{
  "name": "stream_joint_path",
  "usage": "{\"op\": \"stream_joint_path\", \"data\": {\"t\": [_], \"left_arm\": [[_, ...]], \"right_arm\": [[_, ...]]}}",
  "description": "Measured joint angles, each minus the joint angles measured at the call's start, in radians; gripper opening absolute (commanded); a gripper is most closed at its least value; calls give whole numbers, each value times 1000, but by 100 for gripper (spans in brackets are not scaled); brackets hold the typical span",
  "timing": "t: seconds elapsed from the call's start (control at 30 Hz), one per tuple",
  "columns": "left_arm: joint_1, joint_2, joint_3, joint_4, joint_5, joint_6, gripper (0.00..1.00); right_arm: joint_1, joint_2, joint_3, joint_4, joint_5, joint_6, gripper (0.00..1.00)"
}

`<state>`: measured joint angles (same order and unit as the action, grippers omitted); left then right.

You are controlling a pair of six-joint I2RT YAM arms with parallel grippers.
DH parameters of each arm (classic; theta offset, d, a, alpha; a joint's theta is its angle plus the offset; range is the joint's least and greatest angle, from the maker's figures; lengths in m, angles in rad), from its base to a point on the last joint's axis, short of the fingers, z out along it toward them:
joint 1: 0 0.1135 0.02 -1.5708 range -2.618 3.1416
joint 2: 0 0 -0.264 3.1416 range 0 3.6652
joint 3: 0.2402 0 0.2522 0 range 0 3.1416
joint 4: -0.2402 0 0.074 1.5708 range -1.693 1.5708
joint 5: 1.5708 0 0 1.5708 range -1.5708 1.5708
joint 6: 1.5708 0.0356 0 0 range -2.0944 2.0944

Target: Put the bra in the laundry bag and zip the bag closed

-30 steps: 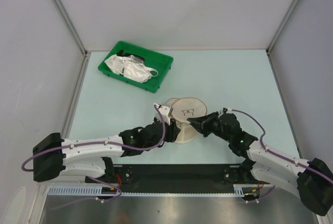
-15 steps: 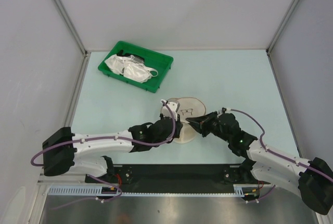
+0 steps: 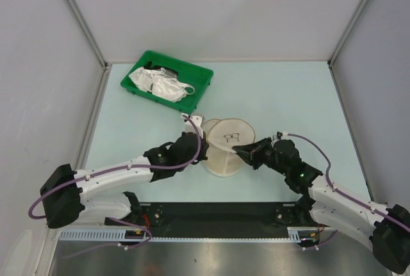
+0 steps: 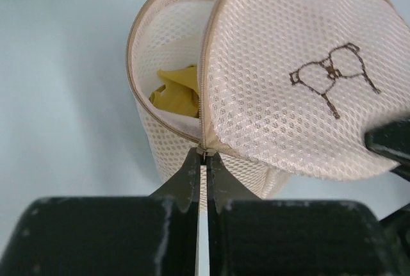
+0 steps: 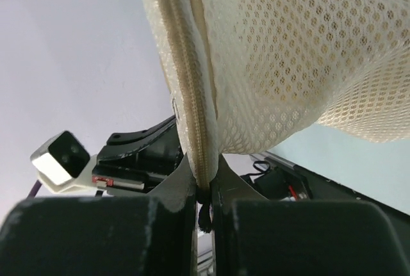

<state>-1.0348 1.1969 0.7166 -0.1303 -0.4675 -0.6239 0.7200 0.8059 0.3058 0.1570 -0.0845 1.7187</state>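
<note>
Left pincer and right pincer, both clenched on one laundry bag, one bra inside.

Both arms stretch low toward the middle, facing each other. Left gripper is pinched tight on the laundry bag zip, right gripper clamped on its rim.

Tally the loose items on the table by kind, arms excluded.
laundry bag: 1
mustard bra: 1, inside the bag
green tray: 1
white bra pile: 1, too tangled to count singly
Total: 4
</note>
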Motion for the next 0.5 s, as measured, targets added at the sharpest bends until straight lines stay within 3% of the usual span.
{"op": "stream_joint_path", "data": {"t": [0.2, 0.27, 0.4, 0.5], "left_arm": [[17, -66, -63, 80, 145, 97, 0], [24, -68, -80, 111, 203, 111, 0], [17, -57, -95, 178, 317, 109, 0], [-10, -34, -95, 238, 387, 86, 0]], "right_arm": [[-150, 66, 74, -70, -156, -200, 0], [-213, 156, 171, -134, -223, -332, 5], [-259, 392, 456, -275, -327, -608, 29], [-262, 492, 578, -321, -354, -732, 50]]}}
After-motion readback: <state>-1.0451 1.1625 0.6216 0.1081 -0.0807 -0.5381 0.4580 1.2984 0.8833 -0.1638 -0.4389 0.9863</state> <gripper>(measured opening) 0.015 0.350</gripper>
